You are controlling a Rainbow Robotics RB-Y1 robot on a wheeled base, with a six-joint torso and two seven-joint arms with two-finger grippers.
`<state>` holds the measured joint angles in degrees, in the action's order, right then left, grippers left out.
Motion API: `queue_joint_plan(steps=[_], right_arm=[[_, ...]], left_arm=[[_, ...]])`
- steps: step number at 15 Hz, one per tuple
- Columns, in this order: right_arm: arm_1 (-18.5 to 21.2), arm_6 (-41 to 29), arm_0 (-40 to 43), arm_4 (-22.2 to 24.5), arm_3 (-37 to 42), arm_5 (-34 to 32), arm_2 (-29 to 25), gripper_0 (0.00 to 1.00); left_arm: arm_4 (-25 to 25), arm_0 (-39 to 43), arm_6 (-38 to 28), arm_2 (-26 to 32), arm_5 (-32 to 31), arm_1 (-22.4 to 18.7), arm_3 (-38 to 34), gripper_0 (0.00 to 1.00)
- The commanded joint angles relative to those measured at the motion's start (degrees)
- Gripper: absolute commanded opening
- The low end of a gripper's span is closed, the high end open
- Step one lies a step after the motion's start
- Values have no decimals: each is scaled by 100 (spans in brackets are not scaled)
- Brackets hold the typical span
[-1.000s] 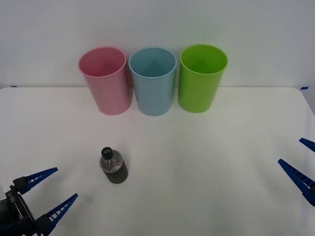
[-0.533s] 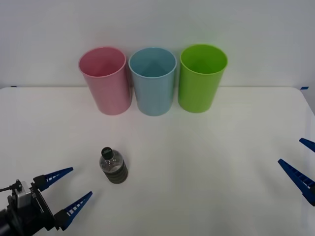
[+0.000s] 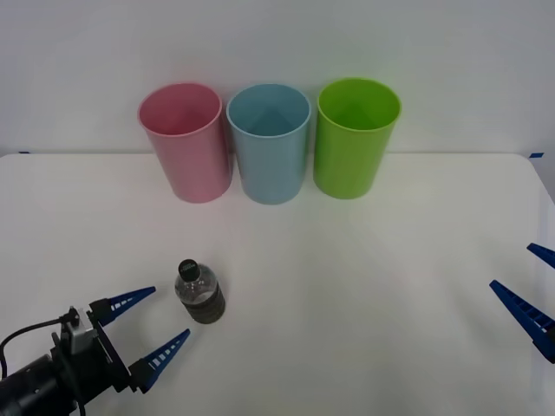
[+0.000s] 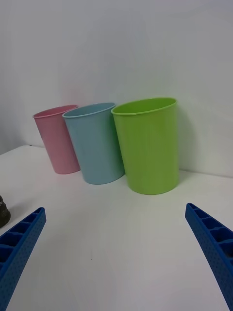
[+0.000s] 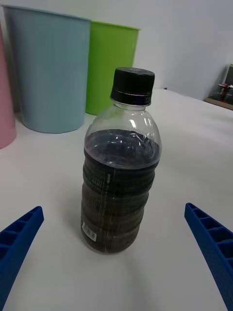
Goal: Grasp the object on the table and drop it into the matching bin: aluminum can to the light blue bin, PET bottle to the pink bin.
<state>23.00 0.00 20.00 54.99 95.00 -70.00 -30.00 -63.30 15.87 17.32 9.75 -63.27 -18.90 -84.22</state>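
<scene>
Jaws apart, your left gripper [image 3: 150,326] is advancing from the desk's [image 3: 364,286] near-left corner toward the PET bottle [image 3: 200,292]; keep advancing next.

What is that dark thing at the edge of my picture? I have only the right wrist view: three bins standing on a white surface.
Observer: It is the PET bottle, standing upright, with a black cap on and dark liquid inside.
Operator: Is an arm near it?
Observer: Yes. The left gripper is low over the table at its near left, jaws open, pointing at the bottle and not touching it.
Operator: Which bin stands closest behind the bottle?
Observer: The pink bin, leftmost in the back row. In the front view the bottle stands almost straight in front of it, well apart.
</scene>
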Motion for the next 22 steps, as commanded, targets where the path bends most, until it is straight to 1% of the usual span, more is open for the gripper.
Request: queue_joint_plan(steps=[1, 3, 5, 8, 10, 16, 22], right_arm=[[0, 0, 0, 1, 0, 0, 0, 100], [0, 0, 0, 1, 0, 0, 0, 100], [0, 0, 0, 1, 0, 0, 0, 100], [0, 0, 0, 1, 0, 0, 0, 100], [0, 0, 0, 1, 0, 0, 0, 100], [0, 0, 0, 1, 0, 0, 0, 100], [0, 0, 0, 1, 0, 0, 0, 100]], left_arm=[[-209, -93, 87, 0, 43, 159, 2, 100], [-350, -163, 105, 0, 87, 255, 10, 100], [-394, -295, 167, -35, 87, 343, 169, 100], [-394, -647, 465, -79, 87, 387, 661, 100], [-394, -875, 545, -132, 87, 387, 898, 100], [-394, -998, 580, -395, 289, 466, 951, 100], [-411, -1016, 632, -439, 324, 546, 951, 100]])
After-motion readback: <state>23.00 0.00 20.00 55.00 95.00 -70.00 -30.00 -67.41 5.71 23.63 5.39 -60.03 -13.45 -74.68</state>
